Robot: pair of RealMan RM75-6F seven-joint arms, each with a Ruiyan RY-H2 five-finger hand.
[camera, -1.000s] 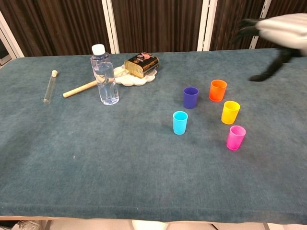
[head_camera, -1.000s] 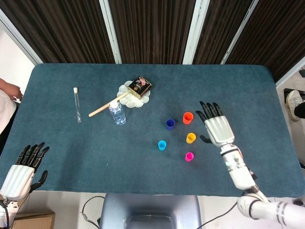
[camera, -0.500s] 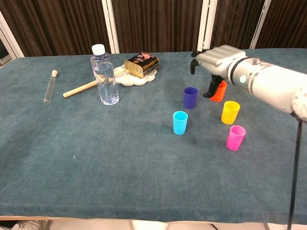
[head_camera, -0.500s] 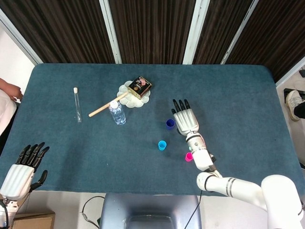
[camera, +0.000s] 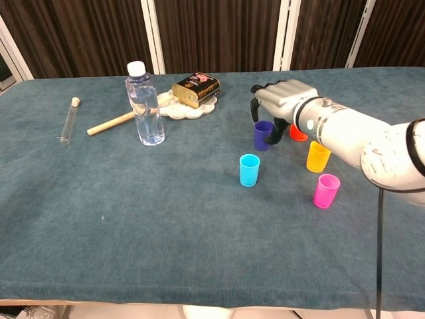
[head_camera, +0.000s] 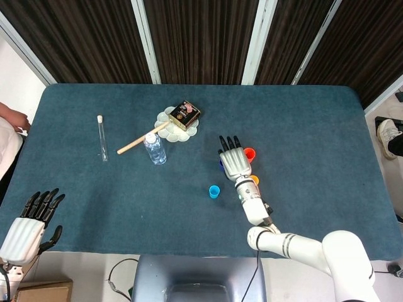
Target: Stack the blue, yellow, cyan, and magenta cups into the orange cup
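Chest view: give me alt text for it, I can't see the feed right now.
The robot's right hand reaches down over the small blue plastic cup, fingers curled around its rim, on a blue-grey cloth table. Orange, yellow, cyan and magenta cups stand nearby, all unstacked.

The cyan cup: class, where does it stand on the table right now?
In the chest view the cyan cup stands upright, nearest the blue cup, left of the magenta cup.
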